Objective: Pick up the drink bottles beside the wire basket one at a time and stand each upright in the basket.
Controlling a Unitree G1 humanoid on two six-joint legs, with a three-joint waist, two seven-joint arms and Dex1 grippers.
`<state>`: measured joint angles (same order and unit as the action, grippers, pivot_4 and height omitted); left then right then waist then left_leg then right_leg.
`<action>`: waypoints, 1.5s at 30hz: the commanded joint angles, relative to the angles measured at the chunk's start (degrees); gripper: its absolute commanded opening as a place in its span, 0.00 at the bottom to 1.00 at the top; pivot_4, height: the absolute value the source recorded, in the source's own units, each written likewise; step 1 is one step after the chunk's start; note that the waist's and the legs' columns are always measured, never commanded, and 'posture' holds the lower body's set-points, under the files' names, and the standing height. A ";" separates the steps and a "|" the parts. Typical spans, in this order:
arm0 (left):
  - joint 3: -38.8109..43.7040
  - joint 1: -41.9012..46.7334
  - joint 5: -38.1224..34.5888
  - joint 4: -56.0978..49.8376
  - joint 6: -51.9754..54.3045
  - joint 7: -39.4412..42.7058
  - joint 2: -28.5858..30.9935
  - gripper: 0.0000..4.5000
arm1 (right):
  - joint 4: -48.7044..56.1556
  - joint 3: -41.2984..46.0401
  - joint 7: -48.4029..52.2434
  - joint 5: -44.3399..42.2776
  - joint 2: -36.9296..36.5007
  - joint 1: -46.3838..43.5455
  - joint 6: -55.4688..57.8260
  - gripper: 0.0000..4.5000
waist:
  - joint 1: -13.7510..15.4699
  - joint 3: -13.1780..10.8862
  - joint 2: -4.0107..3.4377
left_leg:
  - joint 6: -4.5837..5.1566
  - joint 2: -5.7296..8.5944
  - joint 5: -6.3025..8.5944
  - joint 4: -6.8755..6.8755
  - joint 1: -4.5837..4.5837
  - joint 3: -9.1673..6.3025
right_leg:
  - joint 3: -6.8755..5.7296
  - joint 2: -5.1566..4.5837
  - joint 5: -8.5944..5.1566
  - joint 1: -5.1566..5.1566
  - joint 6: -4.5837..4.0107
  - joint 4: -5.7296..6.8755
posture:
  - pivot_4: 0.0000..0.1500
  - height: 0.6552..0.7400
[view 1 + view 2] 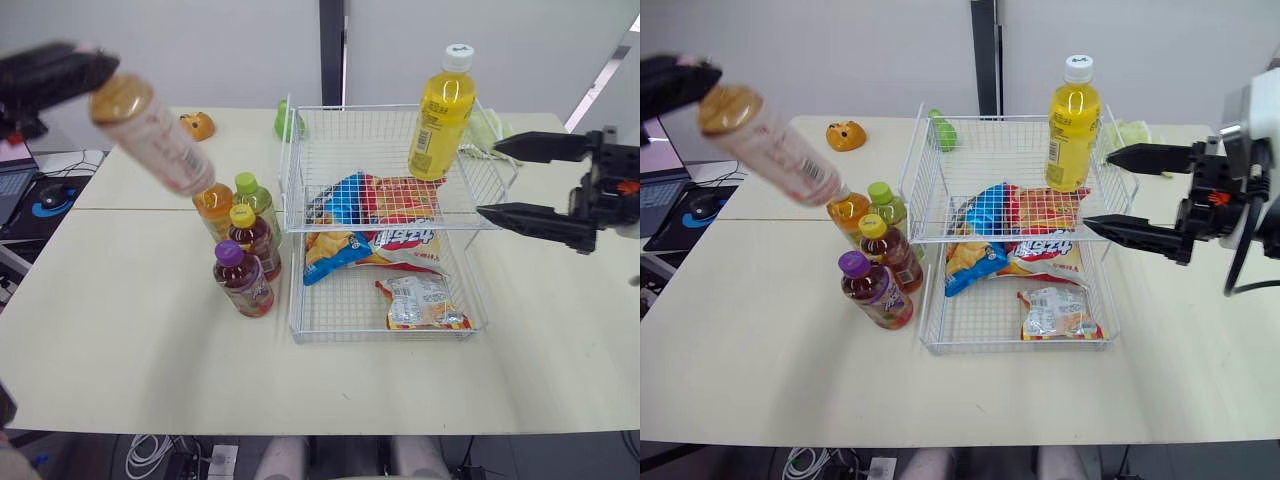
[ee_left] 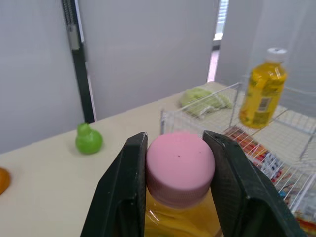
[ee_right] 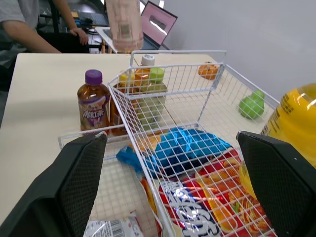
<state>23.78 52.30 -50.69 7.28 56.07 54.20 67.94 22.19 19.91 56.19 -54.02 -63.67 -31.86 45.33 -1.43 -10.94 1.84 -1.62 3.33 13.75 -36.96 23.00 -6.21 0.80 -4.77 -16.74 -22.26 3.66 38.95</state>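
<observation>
Seen from the head, the left gripper [image 1: 75, 72] holds a bottle [image 1: 155, 135] high and tipped, ready to carry it to the wire basket [image 1: 300, 190], while the right gripper [image 1: 490, 180] hangs wide open with nothing in it beside the yellow bottle [image 1: 440, 112] standing inside; the left wrist shows both fingers [image 2: 126, 192] squeezing the pink cap [image 2: 180, 160], and the right wrist shows the other bottles [image 3: 94, 106] standing just beside the basket.

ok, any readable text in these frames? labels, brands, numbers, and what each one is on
Nothing can be quoted with confidence.
Red snack bag: large white characters, too blurred to read.
Purple-capped bottle: white characters on the label, too small to read.
Yellow bottle: label print unreadable.
Pink-capped bottle in the left gripper: label blurred.
Small packet: barcode, digits unreadable.
</observation>
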 commanded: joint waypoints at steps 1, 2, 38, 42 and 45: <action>-7.75 14.13 2.71 6.78 -1.29 5.34 -0.16 0.30 | 1.07 4.07 -0.25 -0.25 -1.07 1.07 -0.18 1.00 | -0.16 -0.01 0.00 | 0.00 0.00 0.00 -0.01 0.00 0.02 | 0.01 0.01 0.00 -0.01 0.01 0.01 | 1.00 1.00; -10.85 18.45 4.37 9.38 -1.62 7.08 -1.31 0.30 | 1.30 4.52 -0.59 -0.36 -0.97 1.52 -0.12 1.00 | -0.22 -0.02 0.01 | 0.00 0.01 0.00 0.00 -0.01 0.04 | 0.03 0.01 0.00 -0.01 0.01 0.01 | 1.00 1.00; -24.80 54.53 41.42 64.92 -34.24 11.42 -49.19 0.30 | 8.72 21.24 -13.59 -8.78 -2.03 11.81 8.32 1.00 | -0.39 -0.17 0.22 | 0.11 0.19 -0.09 -0.18 1.02 0.14 | 0.08 -0.12 -0.02 -0.99 0.17 0.21 | 1.00 1.00; -23.86 54.58 42.37 65.28 -34.02 10.63 -49.51 0.46 | 8.28 20.88 -15.14 -8.89 -1.71 10.54 7.28 1.00 | -0.39 -0.17 0.21 | 0.11 0.19 -0.10 -0.22 1.01 0.14 | 0.08 -0.12 -0.02 -0.98 0.19 0.24 | 1.00 1.00; -23.35 54.82 42.83 65.26 -33.58 11.51 -49.23 0.64 | 8.06 20.42 -15.60 -9.33 -1.60 9.55 6.76 1.00 | -0.41 -0.17 0.21 | 0.12 0.19 -0.10 -0.24 1.00 0.14 | 0.08 -0.12 -0.01 -0.98 0.19 0.29 | 1.00 1.00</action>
<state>-0.60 104.91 -7.99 73.51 23.06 65.33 18.31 30.05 39.04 41.05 -62.21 -64.70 -21.29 53.48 -1.84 -11.11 2.06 -1.50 3.52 13.64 -37.20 24.00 -6.07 0.89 -4.89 -16.75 -23.24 3.85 39.25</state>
